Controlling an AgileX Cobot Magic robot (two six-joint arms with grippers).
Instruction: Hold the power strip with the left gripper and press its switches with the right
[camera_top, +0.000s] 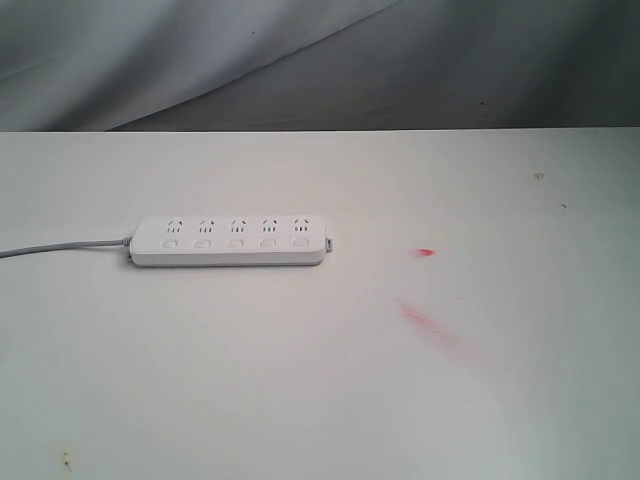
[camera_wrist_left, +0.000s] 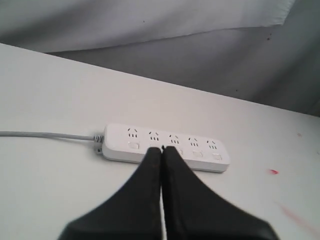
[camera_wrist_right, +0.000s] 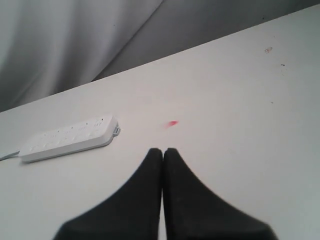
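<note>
The white power strip (camera_top: 230, 241) lies flat on the white table, left of the middle, its grey cord (camera_top: 60, 246) running off to the left and its end tab (camera_top: 328, 243) pointing right. Its switches (camera_top: 234, 242) form a row below the socket groups. No arm shows in the exterior view. In the left wrist view my left gripper (camera_wrist_left: 161, 150) is shut and empty, well short of the power strip (camera_wrist_left: 210, 155), its tips overlapping the strip's near side in the picture. My right gripper (camera_wrist_right: 162, 151) is also shut and empty, far from the power strip (camera_wrist_right: 67, 138).
A small red spot (camera_top: 425, 252) and a longer red smear (camera_top: 430, 325) mark the table (camera_top: 320, 400) right of the strip. A grey cloth backdrop (camera_top: 320, 60) hangs behind the table's far edge.
</note>
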